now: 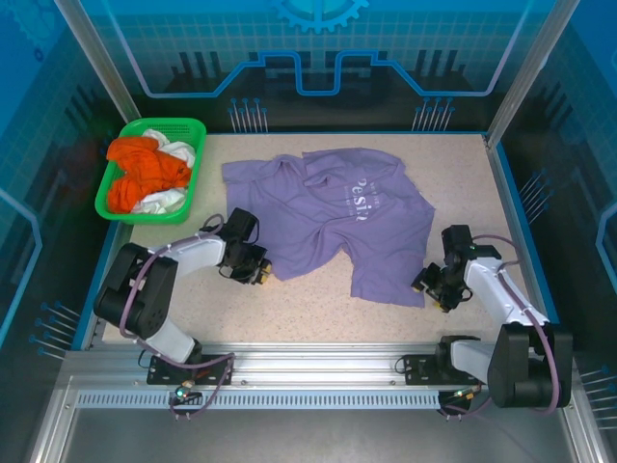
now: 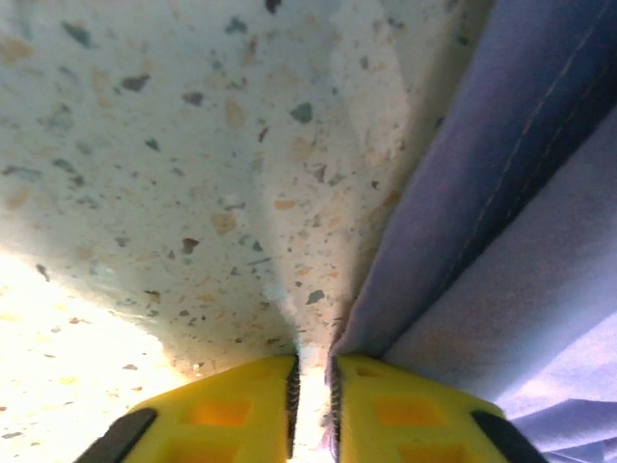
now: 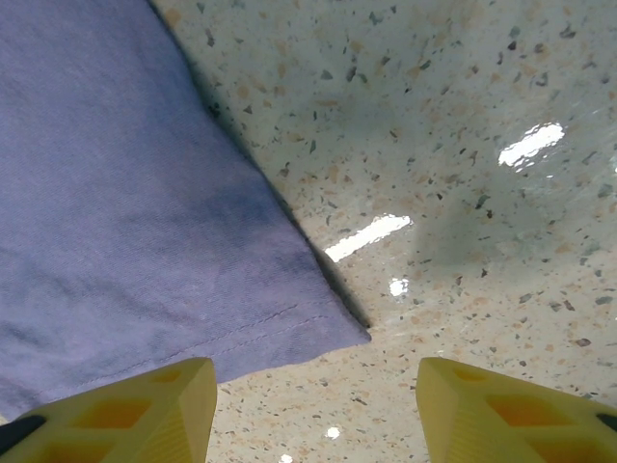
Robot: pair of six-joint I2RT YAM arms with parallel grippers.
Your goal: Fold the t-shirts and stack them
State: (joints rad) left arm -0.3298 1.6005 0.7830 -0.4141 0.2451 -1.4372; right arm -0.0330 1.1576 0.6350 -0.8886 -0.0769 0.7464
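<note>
A large lavender t-shirt (image 1: 328, 217) with white chest lettering lies crumpled and spread out across the middle of the table. My left gripper (image 1: 258, 270) is low at the shirt's lower left edge. In the left wrist view its yellow jaws (image 2: 311, 395) are pressed almost together, and the lavender hem (image 2: 521, 193) runs in along the right pad. My right gripper (image 1: 436, 289) stands open just past the shirt's lower right corner. That hem corner (image 3: 125, 193) lies flat on the table ahead of the spread fingertips (image 3: 313, 405). An orange t-shirt (image 1: 145, 174) and a white t-shirt (image 1: 164, 200) are bunched in the basket.
A green mesh basket (image 1: 198, 130) sits at the table's back left corner. The speckled tabletop (image 1: 318, 309) is bare in front of the shirt. A raised blue rim edges the table on the right and at the back.
</note>
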